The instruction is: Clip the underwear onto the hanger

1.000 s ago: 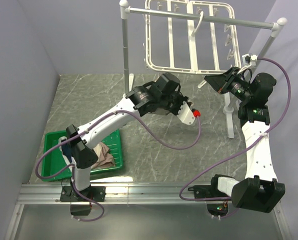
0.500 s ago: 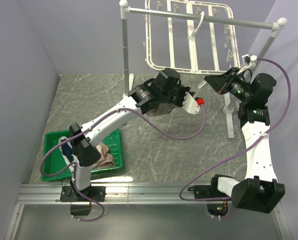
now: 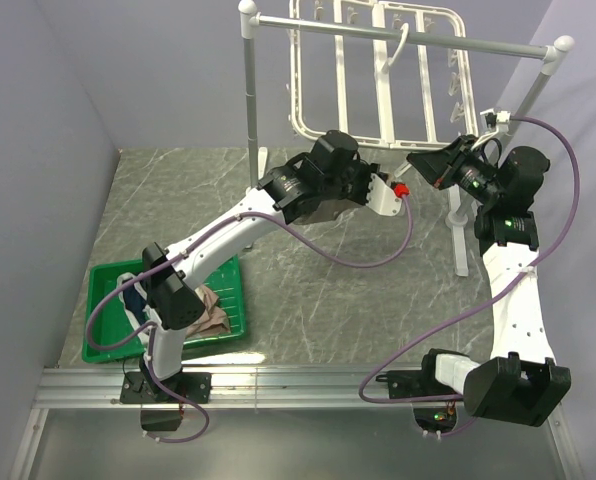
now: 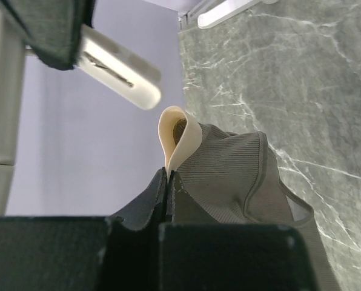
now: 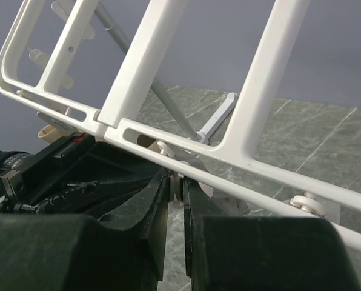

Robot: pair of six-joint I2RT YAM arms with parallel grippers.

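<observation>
The underwear [image 4: 229,173], taupe ribbed fabric with a beige waistband [image 4: 182,130], hangs from my left gripper [image 4: 168,176], which is shut on the waistband fold. In the top view that gripper [image 3: 383,190] is raised just below the white hanger [image 3: 340,90] and close to my right gripper [image 3: 420,163]. The right gripper [image 5: 175,183] is shut on a small white clip [image 5: 165,147] under the hanger's lower bar [image 5: 144,60]. The left wrist view shows that clip [image 4: 120,73] sticking out just above the waistband, apart from it.
A green tray [image 3: 103,340] at the near left holds a navy garment [image 3: 133,300] and a pinkish-beige one [image 3: 210,310]. The white pole rack [image 3: 248,90] carries the hanger, and its right post and foot [image 3: 460,260] stand beside the right arm. Grey walls enclose the table.
My left gripper has carried the underwear farther back, closer to the right gripper and the hanger's lower edge. The right arm has stayed still on the clip.
</observation>
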